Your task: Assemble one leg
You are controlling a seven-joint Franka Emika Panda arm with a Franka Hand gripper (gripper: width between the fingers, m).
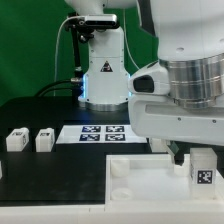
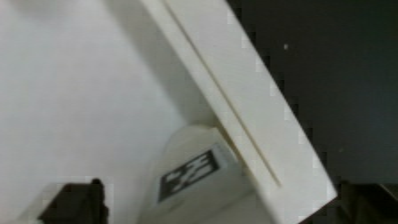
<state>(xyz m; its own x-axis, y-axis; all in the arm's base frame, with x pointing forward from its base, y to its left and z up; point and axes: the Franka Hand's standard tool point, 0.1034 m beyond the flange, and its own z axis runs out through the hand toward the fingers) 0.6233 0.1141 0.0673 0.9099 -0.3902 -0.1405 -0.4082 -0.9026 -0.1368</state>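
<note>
A leg (image 1: pixel 203 170), a small white block with a black-and-white tag facing the camera, stands at the right end of the large flat white square piece (image 1: pixel 140 176). My gripper (image 1: pixel 192 157) hangs right over this leg, with a dark finger (image 1: pixel 179 154) just beside it. In the wrist view the tagged leg (image 2: pixel 196 172) lies between my two fingertips, against the flat piece's raised edge (image 2: pixel 240 120). The gripper (image 2: pixel 221 205) is open wide, and the fingers (image 2: pixel 75 203) stand apart from the leg. Two more legs (image 1: pixel 16 139) (image 1: pixel 44 139) sit on the table at the exterior view's left.
The marker board (image 1: pixel 100 132) lies flat in the middle of the black table. The robot base (image 1: pixel 100 70) with cables stands behind it. The arm's bulky wrist (image 1: pixel 185 80) fills the exterior view's right.
</note>
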